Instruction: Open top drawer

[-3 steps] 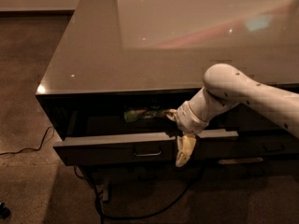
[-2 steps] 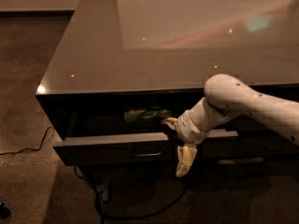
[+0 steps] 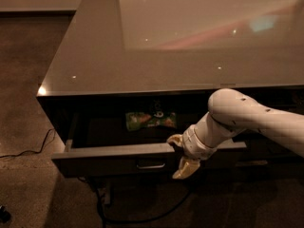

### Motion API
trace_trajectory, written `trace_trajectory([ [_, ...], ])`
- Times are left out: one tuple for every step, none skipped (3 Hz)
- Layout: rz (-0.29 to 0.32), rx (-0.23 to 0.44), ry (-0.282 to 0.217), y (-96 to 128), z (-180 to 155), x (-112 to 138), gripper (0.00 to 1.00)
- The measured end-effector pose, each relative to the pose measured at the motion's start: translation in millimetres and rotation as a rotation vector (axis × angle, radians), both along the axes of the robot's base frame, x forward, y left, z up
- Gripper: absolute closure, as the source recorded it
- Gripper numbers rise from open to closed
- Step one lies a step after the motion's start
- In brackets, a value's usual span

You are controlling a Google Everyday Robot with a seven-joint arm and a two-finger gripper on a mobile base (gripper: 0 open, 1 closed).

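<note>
Your drawer [image 3: 104, 159] already stands well out from under the counter [image 3: 142, 56], its dark front hanging clear of the cabinet and its floor open to view. The gripper [image 3: 179, 155] sits at the front's top edge, just right of the handle [image 3: 151, 165]. I judge it is there because the edge gives a simple hook for hauling the front outward, which would explain why the handle goes unused. The arm [image 3: 247, 122] comes in from the right and low, across the drawer's travel rather than in line with it. The gripper is not clenched on that edge but still partly open and closing, though this is hard to see: it crosses the front and the light is poor.

A green packet [image 3: 151, 120] lies at the back of the drawer, apart from the gripper. The drawer's right end is covered by the arm, and whatever sits below the front is lost in shadow. A cable [image 3: 28, 151] trails across the floor at left, its far end out of view
</note>
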State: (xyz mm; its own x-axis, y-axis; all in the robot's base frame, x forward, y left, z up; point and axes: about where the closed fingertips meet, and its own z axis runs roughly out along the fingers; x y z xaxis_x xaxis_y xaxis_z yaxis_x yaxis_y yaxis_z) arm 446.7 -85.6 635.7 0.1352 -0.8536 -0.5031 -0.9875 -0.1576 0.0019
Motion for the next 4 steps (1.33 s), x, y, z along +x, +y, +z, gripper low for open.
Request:
trace_trajectory([
  [-0.020, -0.021, 0.002, -9, 2, -19, 0.65],
  [-0.030, -0.031, -0.003, -14, 9, -38, 0.88],
  [-0.030, -0.031, -0.003, -12, 8, -39, 1.00],
  [-0.030, -0.031, -0.003, -12, 8, -39, 0.81],
])
